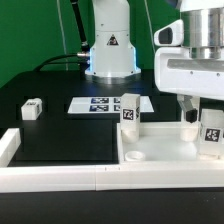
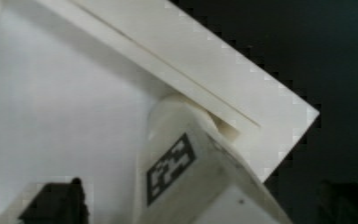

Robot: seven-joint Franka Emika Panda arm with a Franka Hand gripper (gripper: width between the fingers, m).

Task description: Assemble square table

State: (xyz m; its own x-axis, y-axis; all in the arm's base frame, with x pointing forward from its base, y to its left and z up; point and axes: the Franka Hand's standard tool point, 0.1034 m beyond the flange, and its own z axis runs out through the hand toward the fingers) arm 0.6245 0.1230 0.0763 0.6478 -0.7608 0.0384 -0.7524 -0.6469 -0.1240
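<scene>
The white square slab lies at the exterior view's right, rim up. One tagged white leg stands in its far left corner and another at its right edge. My gripper hangs over the right edge, around the second leg. In the wrist view that leg stands in the slab's corner between my dark fingers, which stand apart from its sides. The gripper is open. A third leg lies loose on the black table at the left.
The marker board lies behind the slab in the middle. Long white border rails run along the front and left edges. The robot's base stands at the back, before a green backdrop.
</scene>
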